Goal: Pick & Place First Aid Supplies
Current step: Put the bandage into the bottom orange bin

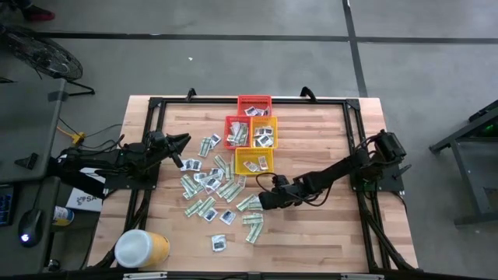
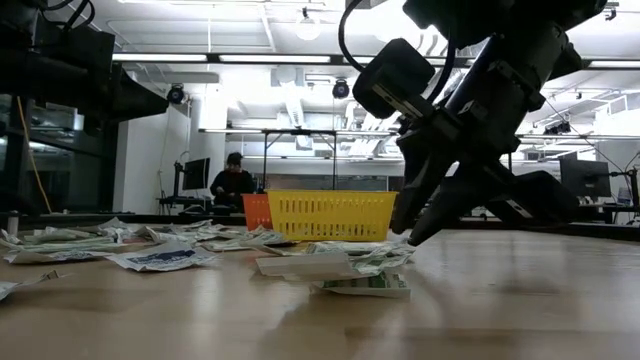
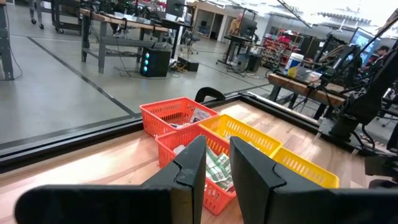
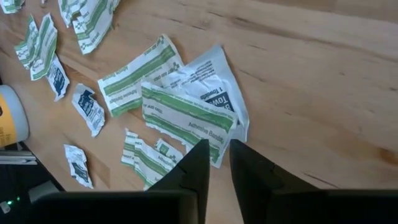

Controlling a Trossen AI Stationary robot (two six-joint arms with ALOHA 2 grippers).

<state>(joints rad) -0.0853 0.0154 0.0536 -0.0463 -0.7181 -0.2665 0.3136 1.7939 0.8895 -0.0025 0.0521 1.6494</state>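
Note:
Many small flat packets [image 1: 210, 187] lie scattered over the middle of the wooden table, some green-and-white strips and some white squares with blue marks. My right gripper [image 4: 217, 158] slants down at the right end of this scatter, its fingers almost together at the end of a green-and-white strip packet [image 4: 186, 121]. That strip lies across a white square packet [image 4: 214, 84]. My left gripper [image 3: 217, 155] waits level above the table's left side, open by a narrow gap with nothing in it, pointing toward the baskets. My right gripper is closing at the strip packet's nearest end [image 4: 212, 149] with its two fingertips, slanting down from the table's right side and lying along the strip. The packet lies flat on the white square packet and the table, not lifted.
Four small baskets stand at the far middle: two red [image 1: 254, 103] [image 1: 236, 131], an orange [image 1: 264, 131] and a yellow [image 1: 254, 160], some holding packets. A yellow tub with a white lid [image 1: 142, 249] lies at the near left corner. Bare wood lies to the right.

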